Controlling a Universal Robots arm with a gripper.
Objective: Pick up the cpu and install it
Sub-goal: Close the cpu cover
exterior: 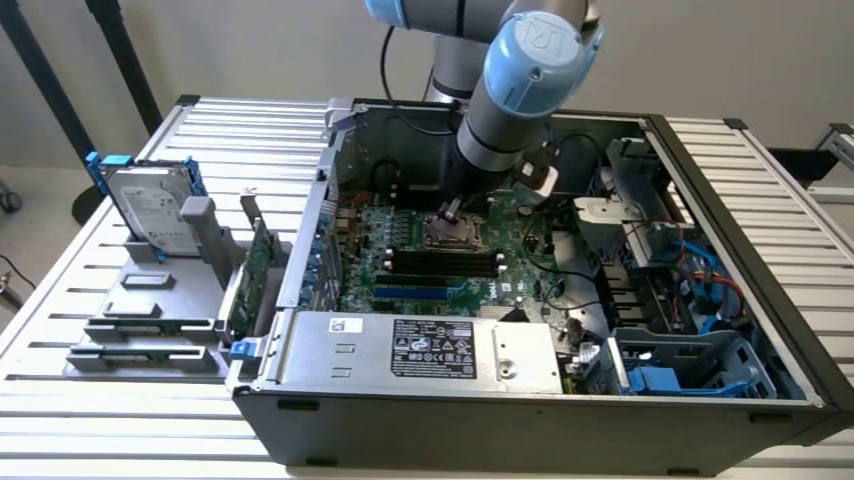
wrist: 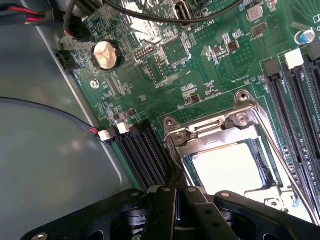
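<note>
Install step in hand: cpu [wrist: 227, 167] seated in motherboard socket [wrist: 210, 130], lower right of the wrist view (bright silver top). Tool [exterior: 451, 210] poised just above, jaws narrow, apparently empty. Next call, likely: clean lift clear, no snagging.

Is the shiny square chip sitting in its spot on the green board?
Yes, in the wrist view the cpu lies flat inside the metal socket frame on the green motherboard.
</note>
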